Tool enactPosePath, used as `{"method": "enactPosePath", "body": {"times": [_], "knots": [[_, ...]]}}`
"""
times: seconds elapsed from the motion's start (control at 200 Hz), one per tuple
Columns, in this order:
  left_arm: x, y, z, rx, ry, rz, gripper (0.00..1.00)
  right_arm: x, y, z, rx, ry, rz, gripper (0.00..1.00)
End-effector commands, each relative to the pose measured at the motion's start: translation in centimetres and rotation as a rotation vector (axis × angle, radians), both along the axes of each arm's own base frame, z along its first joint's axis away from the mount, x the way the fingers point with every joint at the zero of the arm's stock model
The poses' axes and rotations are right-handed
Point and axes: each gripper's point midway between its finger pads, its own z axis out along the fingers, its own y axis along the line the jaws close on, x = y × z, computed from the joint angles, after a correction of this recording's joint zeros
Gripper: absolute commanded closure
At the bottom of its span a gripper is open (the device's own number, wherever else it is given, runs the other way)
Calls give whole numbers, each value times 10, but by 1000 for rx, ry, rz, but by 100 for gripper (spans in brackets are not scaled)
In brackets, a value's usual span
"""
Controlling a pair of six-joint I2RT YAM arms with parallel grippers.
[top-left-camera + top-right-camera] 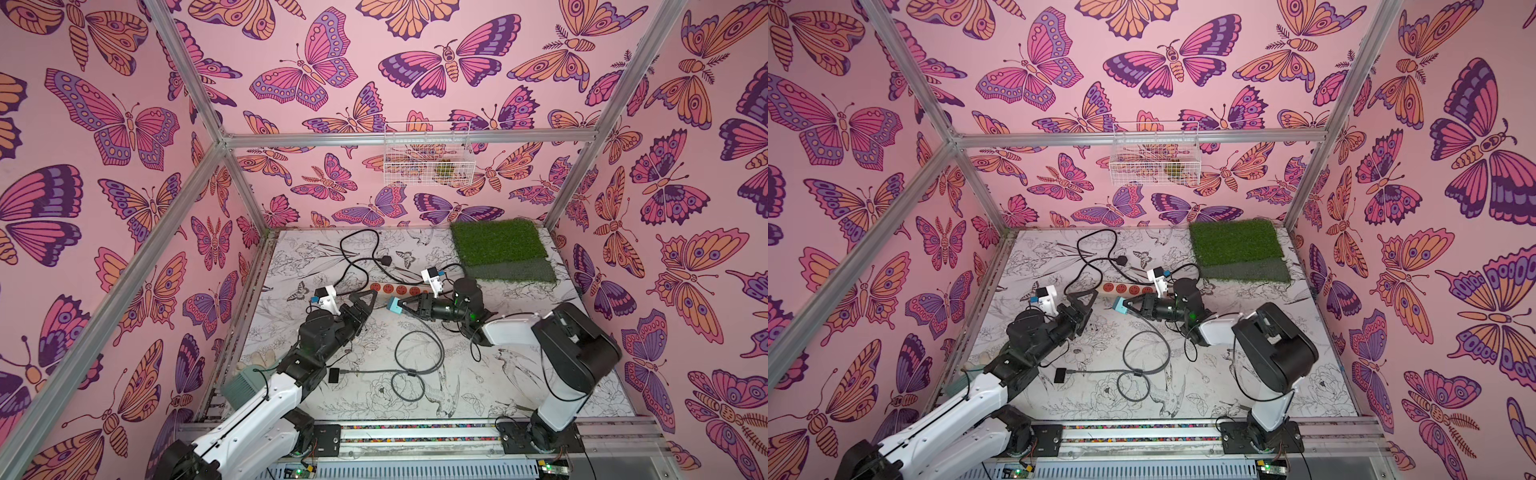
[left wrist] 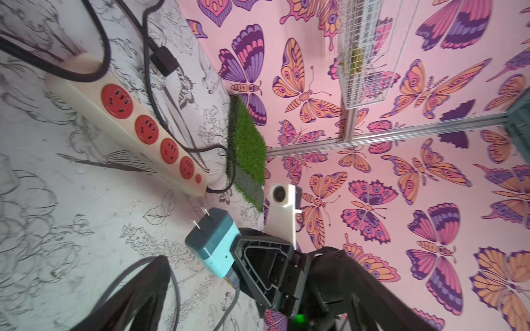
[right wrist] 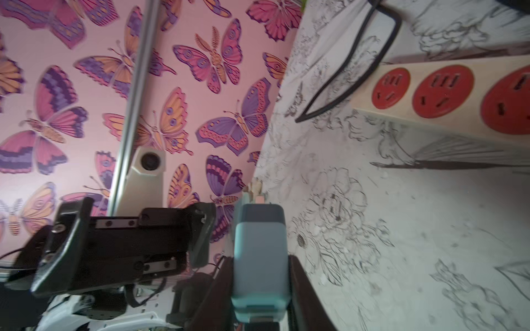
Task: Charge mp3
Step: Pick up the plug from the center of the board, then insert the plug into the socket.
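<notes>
Both top views, right pincer (image 1: 404, 306) clamped on teal adapter (image 1: 393, 308) near power strip (image 1: 399, 289), left pincer (image 1: 368, 304) apart.

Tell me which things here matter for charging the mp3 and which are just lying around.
For the job: mp3, charging cable, teal adapter in the right gripper, power strip.
Just lying about: grass mat, wire basket on the back wall.

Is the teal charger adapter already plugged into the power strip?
No: in the left wrist view the teal adapter sits in the right gripper, its two prongs bare and apart from the power strip.
</notes>
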Motion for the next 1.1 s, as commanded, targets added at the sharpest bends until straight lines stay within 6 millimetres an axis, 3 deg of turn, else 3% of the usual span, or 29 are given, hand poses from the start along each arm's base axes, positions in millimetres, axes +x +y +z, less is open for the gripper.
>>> {"method": "enactPosePath", "body": {"times": [0.0,0.275,0.576,0.751,1.097], "knots": [[-9,16,-36,182,147,15,6,-1,-25,-15,-332,0,-22,100],[-15,34,-42,389,274,30,1,-3,-87,-29,-948,120,18,100],[-19,48,-43,500,313,44,2,9,-87,-18,-1125,172,101,100],[-18,54,-42,567,323,48,2,36,-81,-6,-1185,144,77,100],[-19,63,-44,629,352,67,2,79,-65,-19,-1231,190,50,100]]}}
